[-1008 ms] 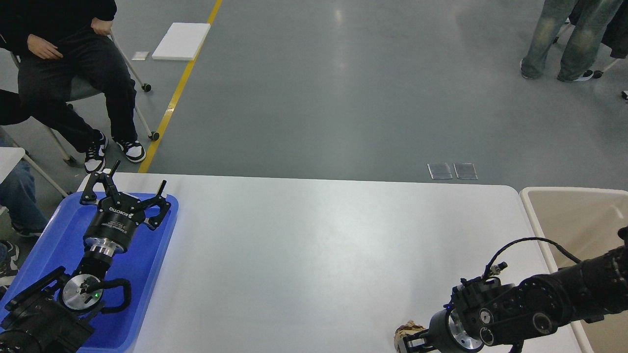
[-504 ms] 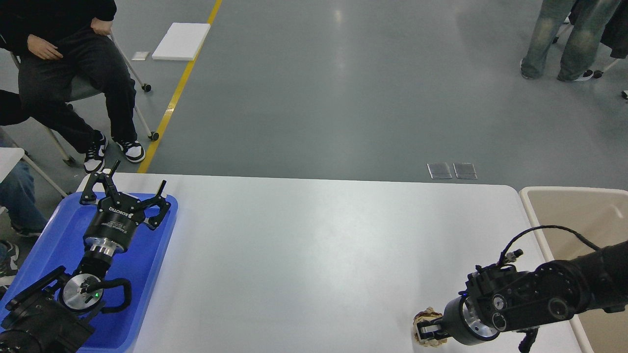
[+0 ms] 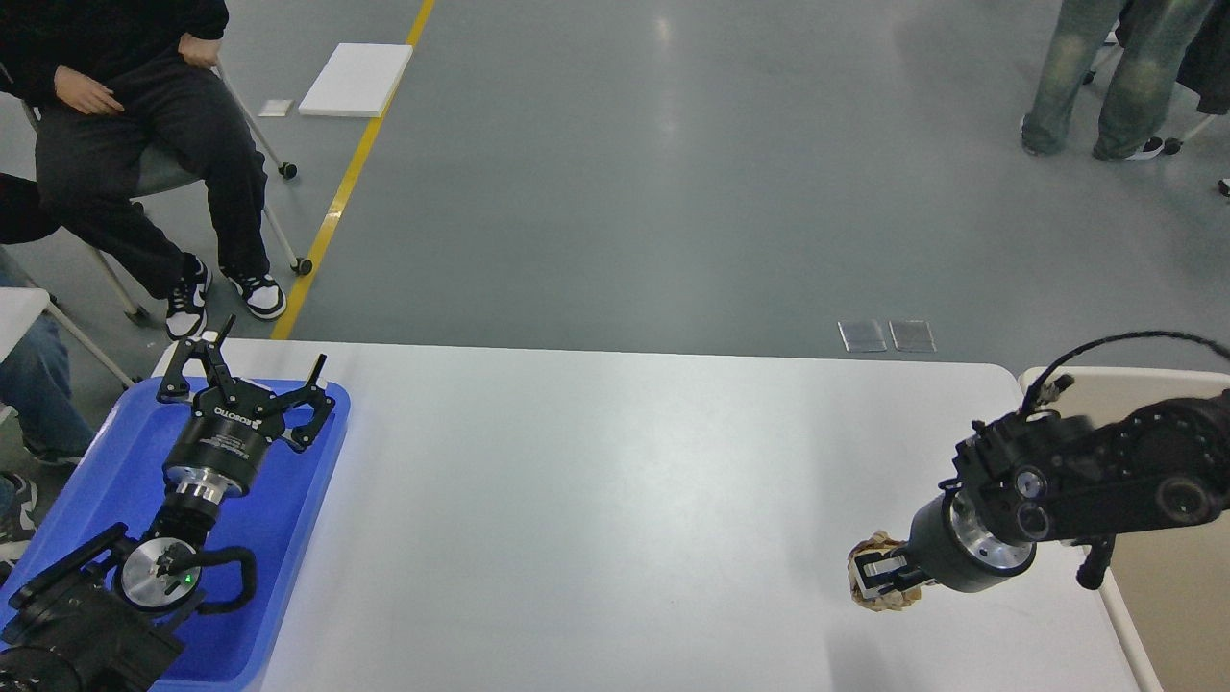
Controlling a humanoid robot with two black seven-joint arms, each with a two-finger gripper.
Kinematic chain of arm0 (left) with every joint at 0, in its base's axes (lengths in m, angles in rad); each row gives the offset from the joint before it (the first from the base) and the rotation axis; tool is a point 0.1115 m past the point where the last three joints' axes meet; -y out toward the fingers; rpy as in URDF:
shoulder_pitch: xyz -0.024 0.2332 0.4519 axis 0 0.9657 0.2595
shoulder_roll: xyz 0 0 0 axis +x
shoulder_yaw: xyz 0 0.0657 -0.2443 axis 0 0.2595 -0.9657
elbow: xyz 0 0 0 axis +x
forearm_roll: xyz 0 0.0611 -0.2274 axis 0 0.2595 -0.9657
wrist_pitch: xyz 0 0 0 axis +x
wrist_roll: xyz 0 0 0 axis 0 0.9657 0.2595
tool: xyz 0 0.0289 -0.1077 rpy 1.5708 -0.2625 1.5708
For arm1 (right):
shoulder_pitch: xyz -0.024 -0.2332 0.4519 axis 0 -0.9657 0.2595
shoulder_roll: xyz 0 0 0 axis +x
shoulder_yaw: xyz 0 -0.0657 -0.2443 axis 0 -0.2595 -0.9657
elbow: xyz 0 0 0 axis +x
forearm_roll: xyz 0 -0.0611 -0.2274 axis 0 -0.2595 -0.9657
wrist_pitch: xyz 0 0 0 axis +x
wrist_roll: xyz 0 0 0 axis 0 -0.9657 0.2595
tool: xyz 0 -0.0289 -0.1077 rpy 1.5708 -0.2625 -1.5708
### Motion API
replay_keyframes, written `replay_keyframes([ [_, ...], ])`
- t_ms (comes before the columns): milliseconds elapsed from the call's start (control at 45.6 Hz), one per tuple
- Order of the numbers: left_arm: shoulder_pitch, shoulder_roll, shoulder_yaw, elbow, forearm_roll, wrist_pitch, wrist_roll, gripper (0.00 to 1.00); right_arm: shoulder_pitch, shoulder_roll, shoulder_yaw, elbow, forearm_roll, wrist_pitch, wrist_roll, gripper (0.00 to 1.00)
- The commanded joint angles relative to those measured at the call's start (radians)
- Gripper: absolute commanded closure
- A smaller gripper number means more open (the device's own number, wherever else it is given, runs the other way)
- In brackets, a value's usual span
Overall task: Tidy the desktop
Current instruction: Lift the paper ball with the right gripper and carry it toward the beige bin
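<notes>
The desktop [image 3: 615, 481] is a wide white tabletop with rounded corners. My right gripper [image 3: 879, 574] is shut on a crumpled brown paper ball [image 3: 876, 591] and holds it above the desktop's right part, near the beige bin. My left gripper [image 3: 248, 370] is open and empty, fingers spread, hovering over the blue tray at the far left.
A blue plastic tray [image 3: 91, 481] lies on the desktop's left end. A beige rimmed bin [image 3: 1153, 404] stands off the right edge. People sit at the left and stand at the far right on the grey floor.
My right arm has lifted the paper ball from the desktop's front edge and carried it up and to the right, toward the bin. The left arm has not moved.
</notes>
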State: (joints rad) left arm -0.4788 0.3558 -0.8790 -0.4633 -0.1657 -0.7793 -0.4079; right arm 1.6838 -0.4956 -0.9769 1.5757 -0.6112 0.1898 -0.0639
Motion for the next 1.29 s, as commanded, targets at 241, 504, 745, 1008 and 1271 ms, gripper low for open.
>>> replay_keyframes([
  [241,0.0,0.0,0.0,0.0,0.0,0.0,0.0,0.01,0.438,-0.127,-0.069,0.06,0.038,0.333,-0.001,1.0],
  [504,0.0,0.0,0.0,0.0,0.0,0.0,0.0,0.01,0.597,-0.155,-0.089,0.061,0.042,0.427,-0.001,1.0],
  [745,0.0,0.0,0.0,0.0,0.0,0.0,0.0,0.01,0.703,-0.161,-0.123,0.061,0.042,0.471,-0.001,1.0],
  [1008,0.0,0.0,0.0,0.0,0.0,0.0,0.0,0.01,0.824,-0.158,-0.123,0.064,0.054,0.513,-0.001,1.0],
  [1271,0.0,0.0,0.0,0.0,0.0,0.0,0.001,0.01,0.826,-0.161,-0.167,0.055,0.054,0.5,-0.002,1.0],
])
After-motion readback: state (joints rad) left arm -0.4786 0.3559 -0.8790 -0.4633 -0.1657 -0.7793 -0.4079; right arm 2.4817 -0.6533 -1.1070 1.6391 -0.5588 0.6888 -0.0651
